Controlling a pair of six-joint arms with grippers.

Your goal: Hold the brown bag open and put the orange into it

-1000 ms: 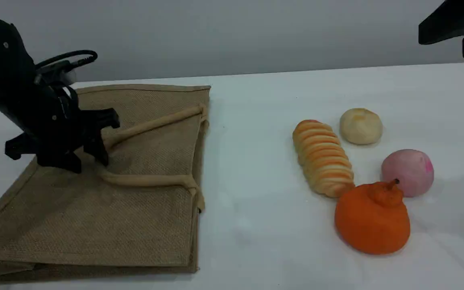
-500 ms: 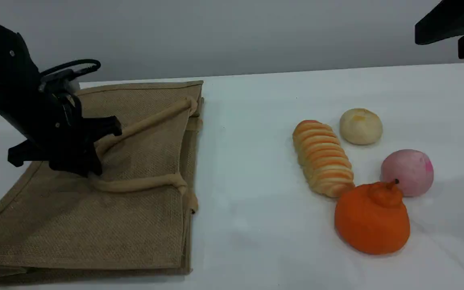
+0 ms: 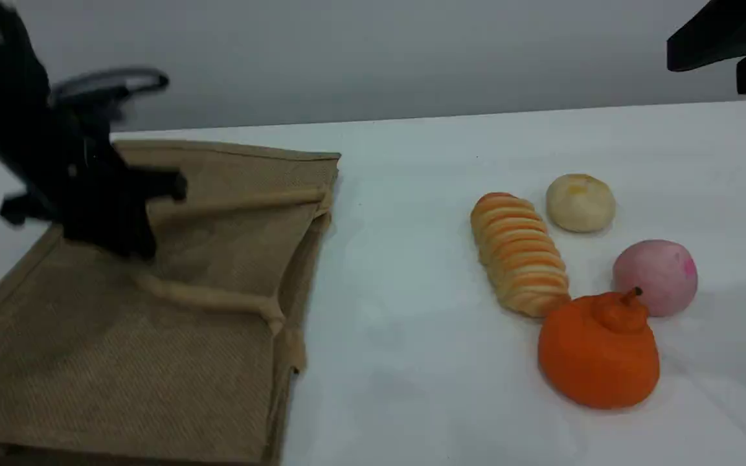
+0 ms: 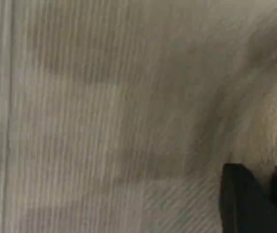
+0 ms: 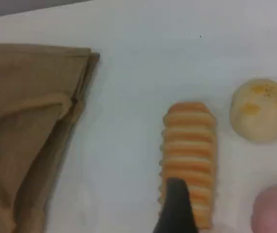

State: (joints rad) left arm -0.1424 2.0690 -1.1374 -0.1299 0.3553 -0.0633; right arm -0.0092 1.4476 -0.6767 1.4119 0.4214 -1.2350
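The brown bag (image 3: 153,362) lies flat at the table's left, its mouth facing right. My left gripper (image 3: 132,241) is shut on the bag's beige loop handle (image 3: 230,202), and both handle strands run taut to it. The bag's upper side is lifted a little at the mouth. In the left wrist view, blurred bag weave (image 4: 104,121) fills the frame above dark fingertips (image 4: 243,204). The orange (image 3: 598,353) sits at the front right, stem up, untouched. My right arm (image 3: 726,35) hangs high at the top right, and its fingertip (image 5: 176,206) shows over the striped loaf, holding nothing.
A striped ridged loaf (image 3: 519,254) lies just left of the orange, a pale bun (image 3: 580,202) behind it, and a pink ball (image 3: 655,277) touches the orange's far right side. White tabletop (image 3: 405,272) separates the bag from the foods.
My left gripper closed on the handle and rose up and left, pulling the strands taut and lifting the bag's upper side. The right arm and the foods stayed put.
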